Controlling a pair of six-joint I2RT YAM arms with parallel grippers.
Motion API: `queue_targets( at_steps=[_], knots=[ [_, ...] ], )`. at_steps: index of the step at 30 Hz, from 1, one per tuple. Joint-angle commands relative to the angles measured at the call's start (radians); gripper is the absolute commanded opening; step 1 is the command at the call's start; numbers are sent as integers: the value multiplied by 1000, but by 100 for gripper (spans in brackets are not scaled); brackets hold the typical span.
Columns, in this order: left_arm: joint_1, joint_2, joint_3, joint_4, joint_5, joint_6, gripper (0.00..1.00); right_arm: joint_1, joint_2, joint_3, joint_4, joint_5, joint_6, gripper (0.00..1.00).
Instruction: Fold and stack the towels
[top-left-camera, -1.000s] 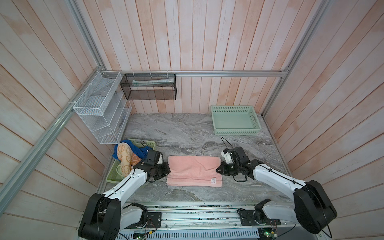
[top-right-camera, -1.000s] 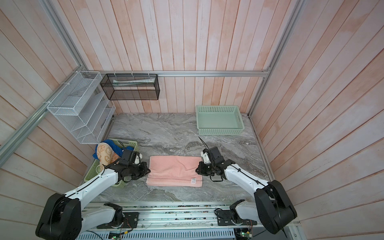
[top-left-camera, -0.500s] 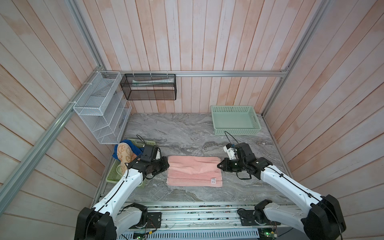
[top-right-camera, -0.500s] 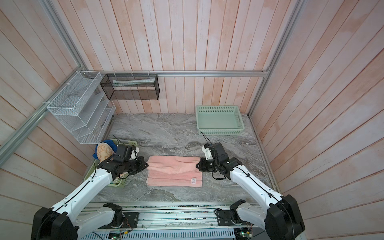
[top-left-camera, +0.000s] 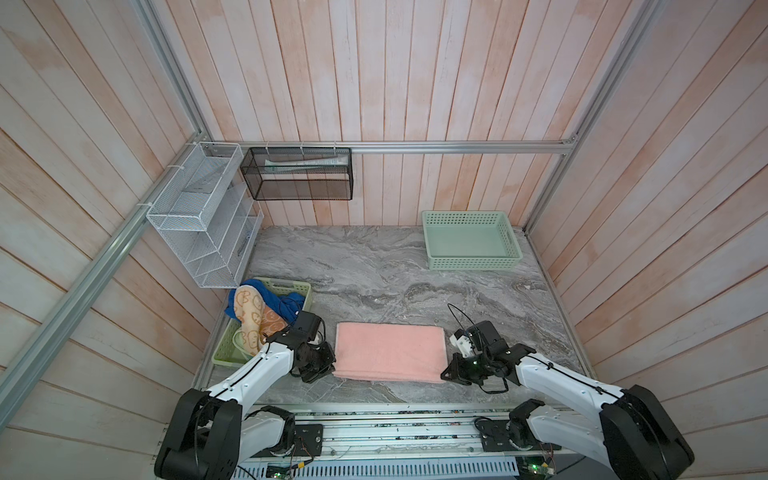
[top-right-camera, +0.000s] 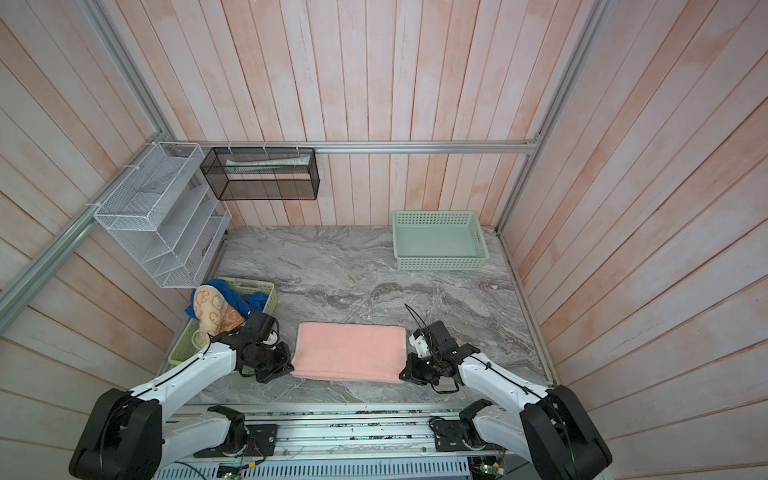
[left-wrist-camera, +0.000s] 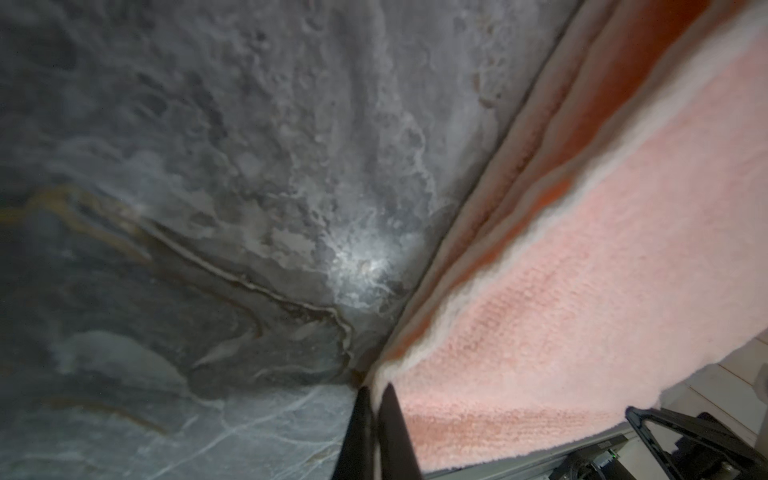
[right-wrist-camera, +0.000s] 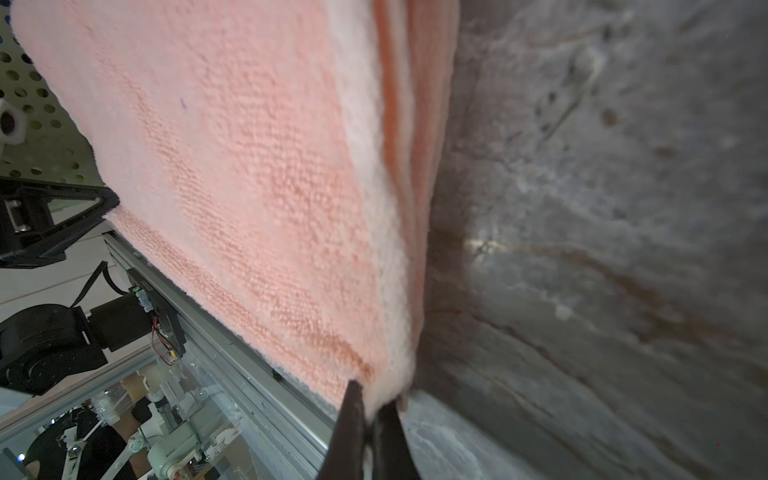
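A pink towel (top-left-camera: 388, 351) (top-right-camera: 349, 351) lies folded flat on the marble table near its front edge. My left gripper (top-left-camera: 330, 371) (left-wrist-camera: 376, 388) is shut on the towel's near left corner. My right gripper (top-left-camera: 444, 374) (right-wrist-camera: 372, 395) is shut on its near right corner. In both wrist views the pink towel (left-wrist-camera: 582, 291) (right-wrist-camera: 249, 166) shows stacked layers along its side edge. A blue towel (top-left-camera: 266, 297) and a cream-and-orange patterned towel (top-left-camera: 249, 320) sit heaped in the green basket (top-left-camera: 286, 286) at the left.
A second pale green basket (top-left-camera: 471, 262) stands with nothing in it at the back right. A white wire rack (top-left-camera: 199, 220) and a black mesh shelf (top-left-camera: 297, 174) hang on the walls. A metal rail (top-left-camera: 395, 409) runs along the table's front edge.
Both grippers went back a little, then came forward to the towel's near edge, holding its corners. A layer now covers the small label that showed at the near right.
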Motion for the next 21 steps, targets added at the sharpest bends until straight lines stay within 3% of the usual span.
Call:
queue_targets(
  at_steps=[1,2,3,5,6,8,11,13,17,21],
  knots=[
    [1,1,1,12,-19,-6,0,0,24,46,-6,28,-39,0],
    [0,-2,4,6,-22,-2,0,-1,28,53,-16,34,-46,1],
    [0,-6,8,-5,-23,0,0,-1,30,61,-26,35,-51,9],
    [0,-31,15,-17,-16,-7,17,-5,28,91,-71,50,-65,33],
    [-1,-44,26,-32,-29,-11,26,-8,23,107,-94,59,-74,38],
    [0,-82,71,-86,-77,-10,40,-18,6,145,-154,91,-92,45],
    [-1,-111,141,-136,-163,27,54,-54,-13,158,-165,155,-81,51],
    [0,-94,163,-129,-188,58,56,-67,-8,140,-123,177,-41,53],
    [-5,-27,179,-82,-133,88,56,-69,53,123,10,72,6,64],
    [-16,-17,159,-21,-80,86,56,-57,84,126,29,106,42,67]
  ],
)
